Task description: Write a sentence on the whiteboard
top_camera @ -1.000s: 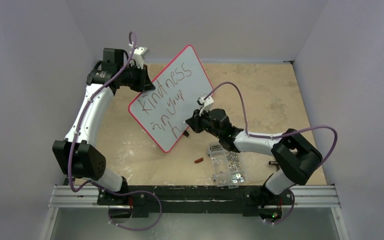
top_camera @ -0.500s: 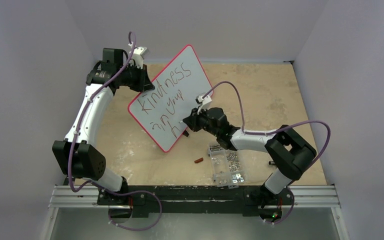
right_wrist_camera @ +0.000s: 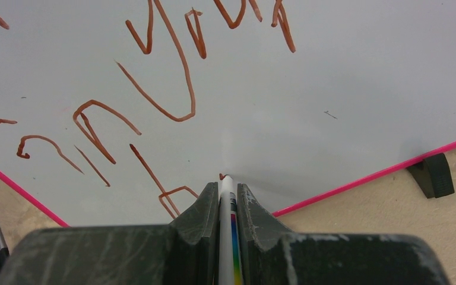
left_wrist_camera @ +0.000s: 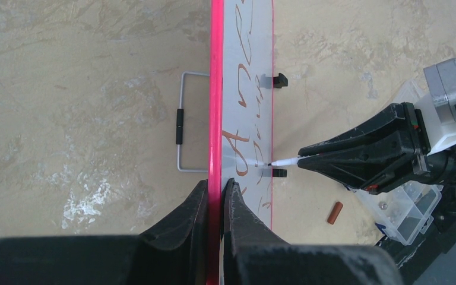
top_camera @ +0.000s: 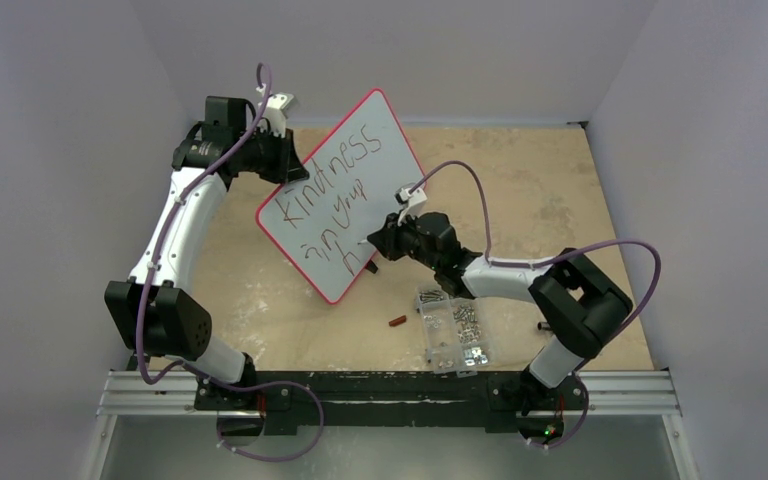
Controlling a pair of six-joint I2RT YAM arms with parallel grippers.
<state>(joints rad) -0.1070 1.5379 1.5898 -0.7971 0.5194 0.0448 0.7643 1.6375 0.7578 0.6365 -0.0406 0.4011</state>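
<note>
The whiteboard [top_camera: 360,165], white with a pink rim, stands tilted on edge on the table. My left gripper [top_camera: 285,160] is shut on its upper left rim; in the left wrist view the jaws [left_wrist_camera: 217,189] pinch the pink edge [left_wrist_camera: 216,89]. The sentence [top_camera: 332,192] in reddish-brown marker reads "kindness in your" with a started "h" below [right_wrist_camera: 166,193]. My right gripper [top_camera: 372,245] is shut on a white marker [right_wrist_camera: 227,199], whose tip touches the whiteboard [right_wrist_camera: 344,77] low down, right of the "h". That marker [left_wrist_camera: 284,161] also shows in the left wrist view.
A clear compartmented screw box [top_camera: 453,328] lies near the right arm, with a small brown cap [top_camera: 397,321] to its left. A wire stand [left_wrist_camera: 184,122] lies behind the board. Black clip feet [left_wrist_camera: 279,80] [right_wrist_camera: 433,175] sit on the board's lower rim.
The right gripper with the marker has shifted slightly left against the board, and the right arm's elbow moved left. The left arm and the board have stayed put.
</note>
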